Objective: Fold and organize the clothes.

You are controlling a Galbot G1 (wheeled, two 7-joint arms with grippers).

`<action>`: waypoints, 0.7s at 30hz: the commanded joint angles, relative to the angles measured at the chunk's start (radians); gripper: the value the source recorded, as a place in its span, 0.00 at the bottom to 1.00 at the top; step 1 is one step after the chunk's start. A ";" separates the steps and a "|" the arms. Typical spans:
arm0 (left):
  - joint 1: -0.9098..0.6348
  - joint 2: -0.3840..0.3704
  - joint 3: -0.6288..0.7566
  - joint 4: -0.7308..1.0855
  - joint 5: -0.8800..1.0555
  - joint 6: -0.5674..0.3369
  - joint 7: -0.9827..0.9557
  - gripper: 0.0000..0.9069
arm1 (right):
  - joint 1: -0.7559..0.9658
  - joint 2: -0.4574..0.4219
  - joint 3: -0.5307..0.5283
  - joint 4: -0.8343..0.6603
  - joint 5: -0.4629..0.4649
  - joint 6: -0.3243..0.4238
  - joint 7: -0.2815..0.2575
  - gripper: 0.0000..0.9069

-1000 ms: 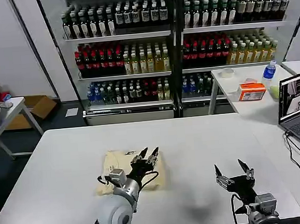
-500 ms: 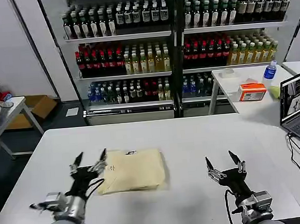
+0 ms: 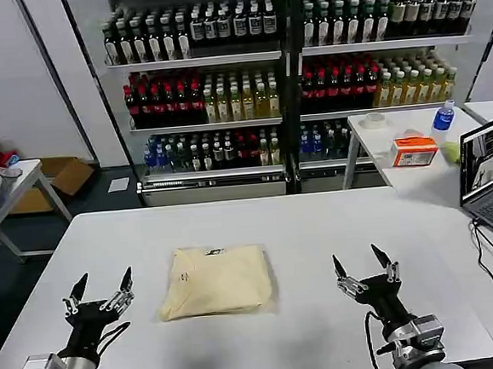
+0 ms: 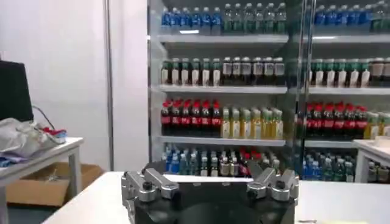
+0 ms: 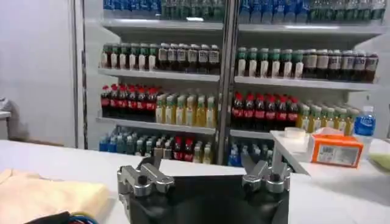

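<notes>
The cream T-shirt [image 3: 216,280] lies folded into a neat rectangle on the white table [image 3: 301,223], a small dark label print near its far edge. My left gripper [image 3: 98,288] hovers open near the table's front left corner, well clear of the shirt. My right gripper [image 3: 364,263] is open too, off to the shirt's right near the front edge. Neither holds anything. In the right wrist view a corner of the shirt [image 5: 42,195] shows beside the open gripper [image 5: 206,164]. The left wrist view has the open left gripper [image 4: 210,170] facing the shelves.
Shelves of bottles [image 3: 280,71] stand behind the table. A laptop [image 3: 489,174] sits at the table's right edge with a cable trailing forward. A side table [image 3: 0,200] with a grey-white cloth pile stands at left; another table [image 3: 396,134] with a box and bottle at back right.
My left gripper has come off the folded shirt and drawn back to the front left, open. The right gripper has shifted slightly. The shirt lies still.
</notes>
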 commanded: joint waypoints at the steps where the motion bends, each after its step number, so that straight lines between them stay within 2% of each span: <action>1: 0.073 -0.012 -0.069 -0.056 0.025 -0.009 0.037 1.00 | 0.005 0.013 -0.013 0.003 -0.036 0.004 -0.004 1.00; 21: 0.082 -0.039 -0.035 -0.072 0.031 -0.006 0.044 1.00 | 0.016 -0.008 0.001 0.004 -0.061 -0.025 -0.004 1.00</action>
